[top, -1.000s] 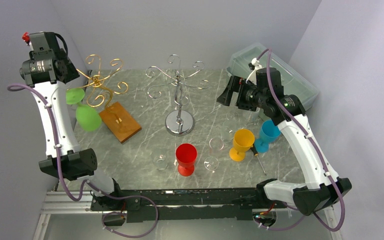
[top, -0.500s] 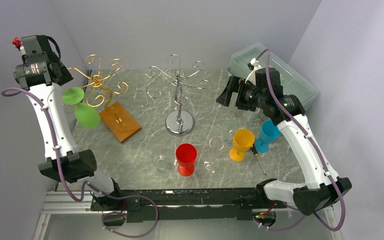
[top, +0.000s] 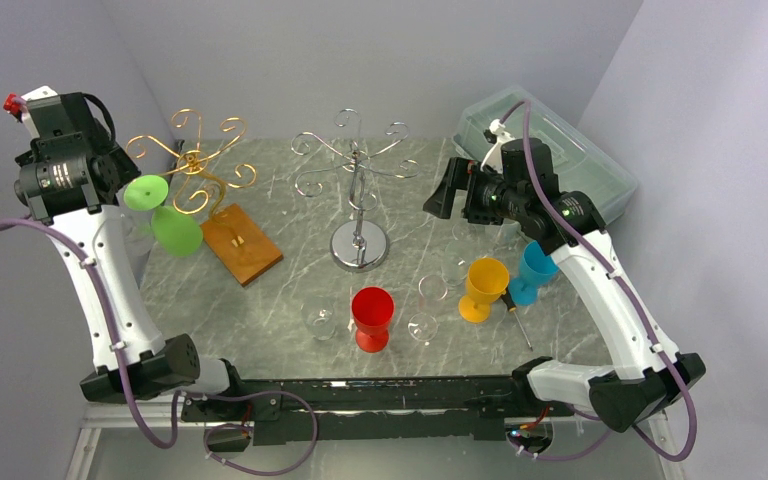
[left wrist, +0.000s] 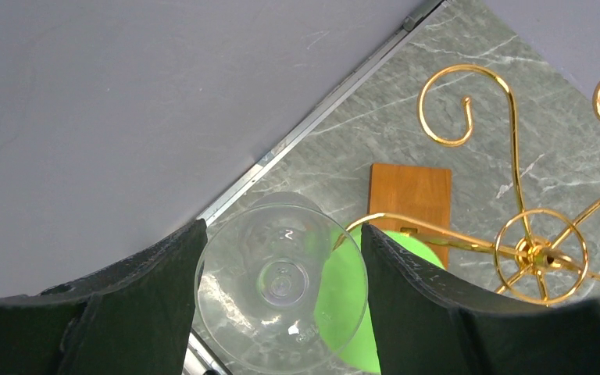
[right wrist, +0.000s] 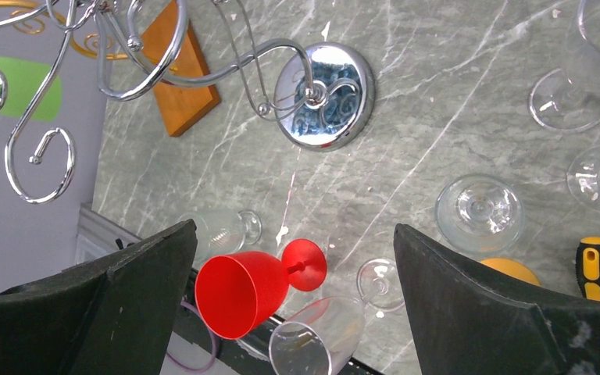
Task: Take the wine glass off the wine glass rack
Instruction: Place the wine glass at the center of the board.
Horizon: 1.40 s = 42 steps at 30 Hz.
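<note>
My left gripper point(left wrist: 281, 273) is shut on the round foot of a clear wine glass point(left wrist: 281, 285), which touches both fingers. It is held just left of the gold wine glass rack point(left wrist: 539, 254), clear of its hooks. In the top view the left gripper point(top: 120, 195) hovers at the table's far left, beside the gold rack point(top: 192, 160). A green wine glass point(top: 175, 232) still hangs upside down from that rack. My right gripper point(top: 440, 195) is open with nothing between its fingers, to the right of an empty silver rack point(top: 357, 160). In the right wrist view that gripper point(right wrist: 293, 258) hangs high above the table.
The gold rack stands on a wooden base point(top: 240, 243). A red glass point(top: 372, 318), a yellow glass point(top: 483, 288), a blue glass point(top: 535, 268) and several clear glasses point(top: 428, 292) stand at the front. A screwdriver point(top: 516, 315) lies by them, and a lidded bin point(top: 560, 150) sits back right.
My left arm has swung left, away from the gold rack, with the clear glass in its fingers. The right gripper has shifted slightly left toward the silver rack.
</note>
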### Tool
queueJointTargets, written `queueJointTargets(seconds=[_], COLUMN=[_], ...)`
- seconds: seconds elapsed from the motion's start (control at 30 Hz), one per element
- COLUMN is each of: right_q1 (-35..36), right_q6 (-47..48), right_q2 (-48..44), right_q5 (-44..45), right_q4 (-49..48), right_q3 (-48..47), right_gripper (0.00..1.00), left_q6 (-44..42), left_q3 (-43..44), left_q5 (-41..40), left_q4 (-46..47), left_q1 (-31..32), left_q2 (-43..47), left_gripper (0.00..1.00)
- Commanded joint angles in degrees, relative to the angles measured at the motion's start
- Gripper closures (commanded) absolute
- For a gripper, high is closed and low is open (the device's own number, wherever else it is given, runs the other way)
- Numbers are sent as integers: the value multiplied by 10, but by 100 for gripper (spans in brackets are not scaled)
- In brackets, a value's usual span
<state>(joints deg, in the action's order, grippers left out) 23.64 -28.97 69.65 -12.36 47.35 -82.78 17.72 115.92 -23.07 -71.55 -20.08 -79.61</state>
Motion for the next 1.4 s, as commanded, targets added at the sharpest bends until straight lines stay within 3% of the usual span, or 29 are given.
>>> queueJointTargets(seconds=[0.0, 0.63, 1.0, 1.37], right_q1=[12, 85, 160, 269], right_q6=[3, -9, -18, -2], right_q2=[-18, -51, -63, -42], right_q5=[0, 40, 105, 194], right_q4=[-24, -26, -28, -72], right_q3=[0, 26, 35, 13], right_gripper=[0, 0, 0, 0], left_q6=[17, 57, 91, 104], left_q3=[-16, -164, -169, -183], left_q5=[-6, 86, 127, 219], left_q4=[-7, -53, -103, -132], left_q1=[-3, 6, 80, 152], left_q2=[37, 178, 213, 223], left_gripper=[60, 61, 62, 63])
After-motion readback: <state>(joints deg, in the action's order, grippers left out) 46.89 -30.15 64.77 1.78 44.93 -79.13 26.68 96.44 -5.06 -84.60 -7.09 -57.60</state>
